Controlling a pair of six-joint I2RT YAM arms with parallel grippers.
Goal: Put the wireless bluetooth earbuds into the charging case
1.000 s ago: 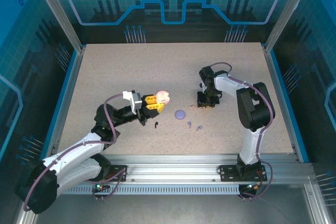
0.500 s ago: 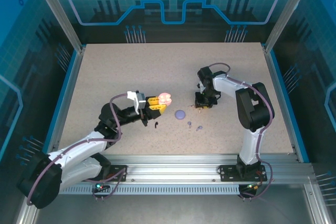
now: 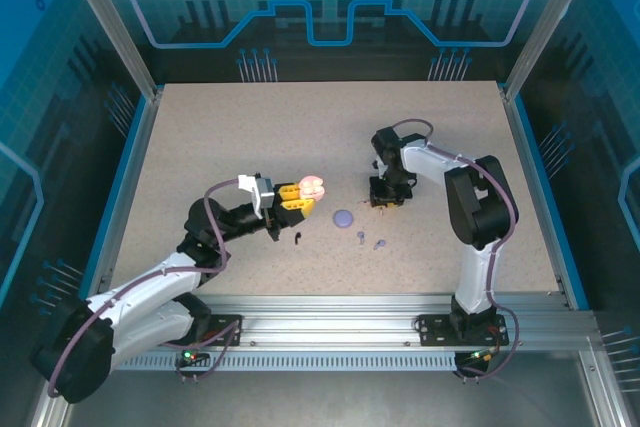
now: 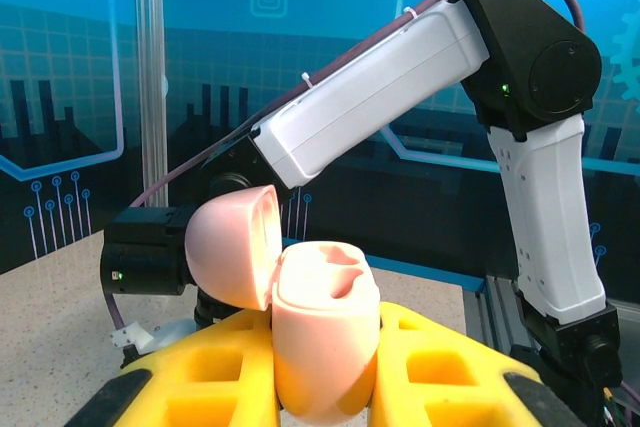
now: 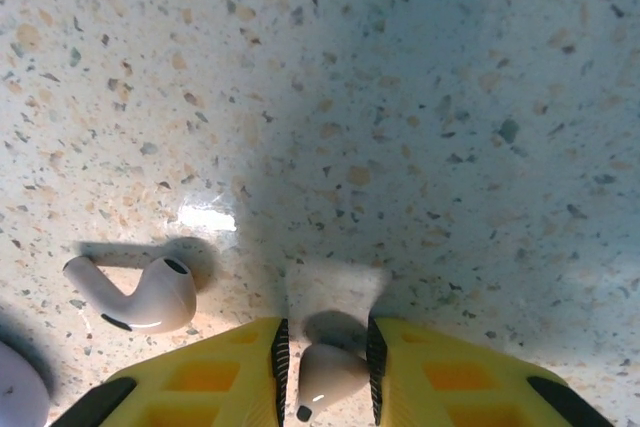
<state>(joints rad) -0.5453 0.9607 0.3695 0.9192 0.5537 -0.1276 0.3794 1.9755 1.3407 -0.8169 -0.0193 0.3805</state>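
Right arm (image 3: 436,161) shifted, right fingers (image 5: 440,379) part open around seemingly pink earbud (image 5: 322,375), left fingers (image 4: 440,377) clamping case (image 4: 325,347)

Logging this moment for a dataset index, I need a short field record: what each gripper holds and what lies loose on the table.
left gripper: shut on pink case, lid open, sockets look empty
right gripper: part open around pale pink earbud, low over the table
second pale pink earbud: lying on the table beside the right fingers
lilac earbuds: two, loose near the lilac round piece
black earbud: loose on the table near the left gripper
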